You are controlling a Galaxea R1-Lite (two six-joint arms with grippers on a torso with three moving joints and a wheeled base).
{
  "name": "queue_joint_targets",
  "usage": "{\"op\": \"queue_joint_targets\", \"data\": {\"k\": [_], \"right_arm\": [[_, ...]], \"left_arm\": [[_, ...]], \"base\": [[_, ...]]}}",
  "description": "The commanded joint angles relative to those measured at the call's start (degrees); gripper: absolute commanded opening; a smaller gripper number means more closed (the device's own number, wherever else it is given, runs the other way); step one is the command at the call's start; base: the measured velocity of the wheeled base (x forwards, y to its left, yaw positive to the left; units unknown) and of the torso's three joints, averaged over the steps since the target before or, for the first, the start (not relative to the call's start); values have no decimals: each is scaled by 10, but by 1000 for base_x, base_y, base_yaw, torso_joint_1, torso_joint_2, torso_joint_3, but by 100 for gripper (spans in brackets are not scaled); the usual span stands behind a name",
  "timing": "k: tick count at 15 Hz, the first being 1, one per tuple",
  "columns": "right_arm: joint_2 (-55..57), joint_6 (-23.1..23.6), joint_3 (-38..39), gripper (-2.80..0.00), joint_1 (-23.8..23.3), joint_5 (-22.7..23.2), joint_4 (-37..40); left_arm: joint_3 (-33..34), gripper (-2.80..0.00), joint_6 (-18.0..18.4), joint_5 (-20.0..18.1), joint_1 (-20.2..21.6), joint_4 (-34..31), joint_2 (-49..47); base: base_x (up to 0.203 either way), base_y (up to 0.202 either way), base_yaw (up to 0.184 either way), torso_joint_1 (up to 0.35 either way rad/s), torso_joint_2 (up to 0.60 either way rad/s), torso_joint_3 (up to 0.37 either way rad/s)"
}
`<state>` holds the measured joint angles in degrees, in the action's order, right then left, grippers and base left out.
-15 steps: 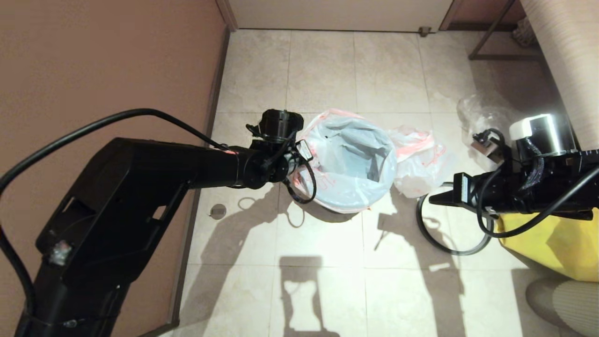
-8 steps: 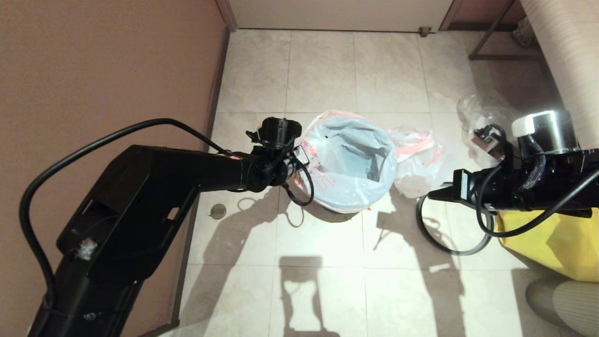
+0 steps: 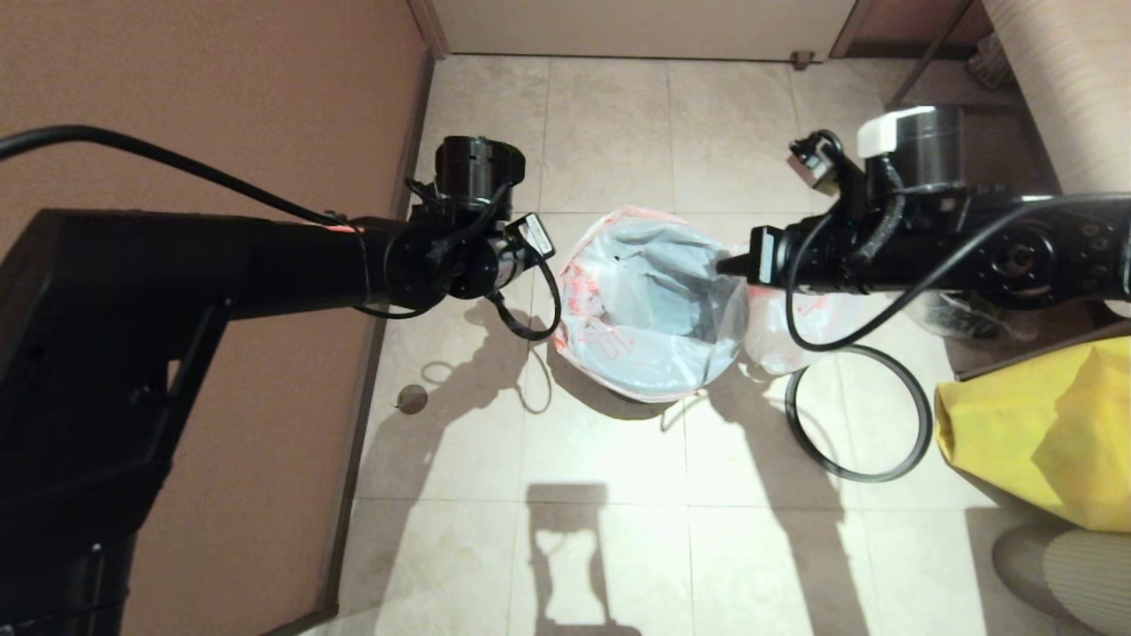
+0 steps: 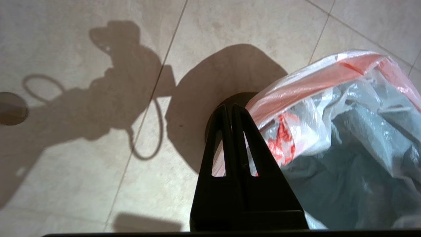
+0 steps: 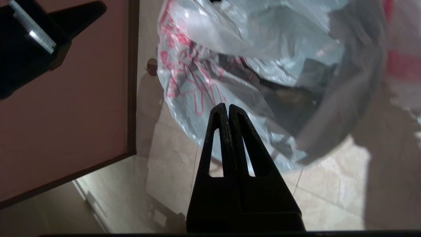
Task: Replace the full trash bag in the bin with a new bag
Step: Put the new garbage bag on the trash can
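The full trash bag (image 3: 649, 305), translucent white with an orange-red rim and red print, sits open in the bin. The black bin is almost hidden under it; only a dark sliver (image 4: 241, 95) shows. The bin's loose ring (image 3: 848, 477) lies on the floor to the right. The limp new bag (image 3: 770, 352) lies between bin and ring. My left gripper (image 4: 229, 107) is shut and empty, raised just outside the bag's left rim. My right gripper (image 3: 726, 262) is shut and empty above the bag's right rim (image 5: 228, 106).
A brown wall (image 3: 221, 106) runs close along the left, with a floor drain (image 3: 411, 399) near it. A clear bag with dark contents (image 3: 972, 322) and a yellow bag (image 3: 1034, 433) lie at the right. Metal furniture legs (image 3: 928, 53) stand at the back right.
Both arms have risen. The right gripper moved from low over the ring up and left to the bag's right rim. The left wrist lifted and drew slightly away from the bag.
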<state>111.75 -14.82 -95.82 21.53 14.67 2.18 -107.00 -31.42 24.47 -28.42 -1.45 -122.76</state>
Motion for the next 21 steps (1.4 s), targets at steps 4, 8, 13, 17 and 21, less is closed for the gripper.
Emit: {"op": "queue_joint_targets", "data": {"k": [4, 8, 13, 17, 21], "right_arm": [[201, 102, -198, -280, 68, -39, 88], [297, 258, -184, -280, 81, -63, 70], [304, 317, -184, -280, 70, -66, 172], [274, 333, -179, -280, 44, -71, 265], [287, 344, -179, -280, 36, -90, 296]], "left_arm": [[5, -280, -4, 2, 6, -4, 50], [21, -280, -4, 4, 12, 36, 65], [25, -280, -4, 5, 7, 36, 71], [23, -280, -3, 5, 4, 36, 71], [24, -280, -2, 5, 0, 36, 70]], "base": [[0, 0, 0, 0, 0, 0], [0, 0, 0, 0, 0, 0], [0, 0, 0, 0, 0, 0], [0, 0, 0, 0, 0, 0], [0, 0, 0, 0, 0, 0]]}}
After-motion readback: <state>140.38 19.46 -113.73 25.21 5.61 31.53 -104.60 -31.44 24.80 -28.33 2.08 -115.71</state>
